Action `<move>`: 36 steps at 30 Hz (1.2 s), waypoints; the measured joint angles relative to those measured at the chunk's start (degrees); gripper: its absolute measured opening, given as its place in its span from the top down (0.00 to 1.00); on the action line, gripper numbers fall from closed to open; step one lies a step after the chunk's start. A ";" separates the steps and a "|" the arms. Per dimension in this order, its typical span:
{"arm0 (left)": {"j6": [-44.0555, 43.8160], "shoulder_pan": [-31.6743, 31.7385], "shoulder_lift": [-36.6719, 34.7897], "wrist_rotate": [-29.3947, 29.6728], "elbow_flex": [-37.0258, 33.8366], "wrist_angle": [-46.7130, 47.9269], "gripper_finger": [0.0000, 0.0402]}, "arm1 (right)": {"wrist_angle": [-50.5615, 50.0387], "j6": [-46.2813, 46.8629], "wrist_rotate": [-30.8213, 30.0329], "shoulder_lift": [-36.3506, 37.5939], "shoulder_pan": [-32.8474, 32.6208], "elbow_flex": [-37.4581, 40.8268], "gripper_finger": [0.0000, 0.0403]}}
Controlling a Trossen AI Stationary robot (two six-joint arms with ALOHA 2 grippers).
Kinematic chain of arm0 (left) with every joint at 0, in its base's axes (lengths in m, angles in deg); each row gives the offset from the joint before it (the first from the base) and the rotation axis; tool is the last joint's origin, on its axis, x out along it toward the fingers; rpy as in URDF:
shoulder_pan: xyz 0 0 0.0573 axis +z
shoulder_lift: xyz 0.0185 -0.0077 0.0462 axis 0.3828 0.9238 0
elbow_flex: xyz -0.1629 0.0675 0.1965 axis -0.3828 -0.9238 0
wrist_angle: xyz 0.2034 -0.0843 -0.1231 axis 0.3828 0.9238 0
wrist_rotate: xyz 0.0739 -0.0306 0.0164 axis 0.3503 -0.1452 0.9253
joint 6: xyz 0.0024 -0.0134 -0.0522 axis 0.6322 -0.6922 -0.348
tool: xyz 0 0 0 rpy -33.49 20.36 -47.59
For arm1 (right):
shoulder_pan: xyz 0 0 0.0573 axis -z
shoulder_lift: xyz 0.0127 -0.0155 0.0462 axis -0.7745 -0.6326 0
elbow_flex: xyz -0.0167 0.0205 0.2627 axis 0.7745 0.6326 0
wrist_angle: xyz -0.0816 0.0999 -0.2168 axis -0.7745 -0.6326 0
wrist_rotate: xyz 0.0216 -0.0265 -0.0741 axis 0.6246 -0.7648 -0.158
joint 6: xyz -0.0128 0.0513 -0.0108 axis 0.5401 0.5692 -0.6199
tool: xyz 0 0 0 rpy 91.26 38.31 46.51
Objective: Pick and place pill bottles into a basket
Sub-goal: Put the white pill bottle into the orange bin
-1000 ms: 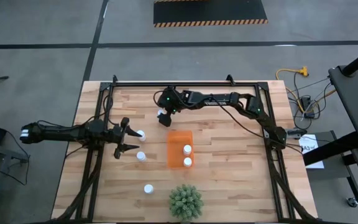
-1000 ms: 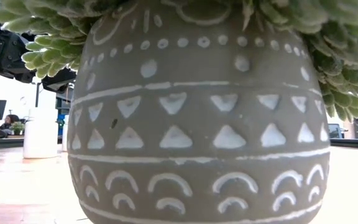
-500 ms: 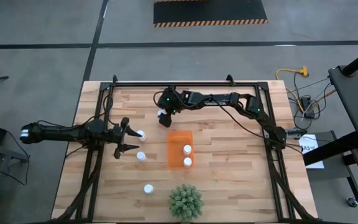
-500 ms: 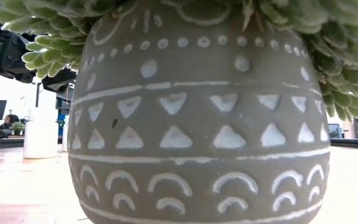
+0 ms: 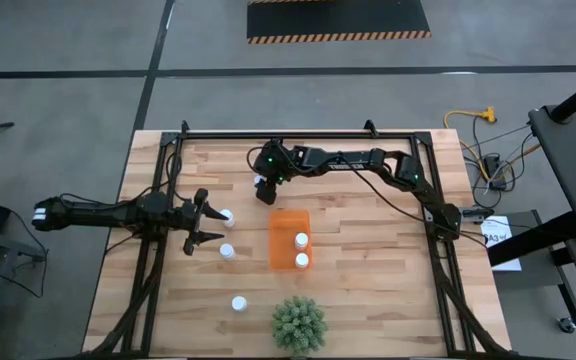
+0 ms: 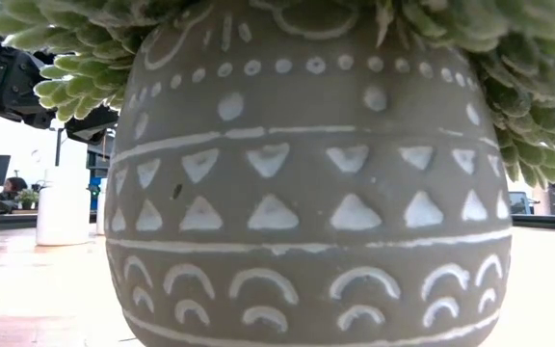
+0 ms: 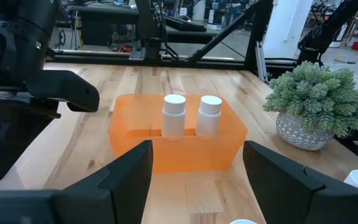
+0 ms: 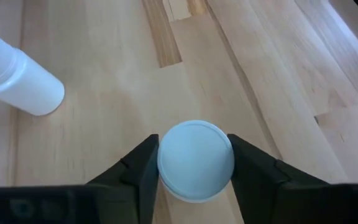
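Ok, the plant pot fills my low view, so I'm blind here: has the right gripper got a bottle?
Observer: Yes. The right gripper is shut on the cap of a standing bottle, close to the basket.
Operator: How many are in the basket?
Observer: Two bottles, both upright.
Operator: And the left gripper?
Observer: The left gripper is open and holds nothing, with a loose bottle near it.
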 joint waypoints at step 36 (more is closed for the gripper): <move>0.00 -0.01 -0.02 0.01 0.00 0.02 0.42 | -12.07 -5.04 2.04 13.76 -5.59 2.12 0.63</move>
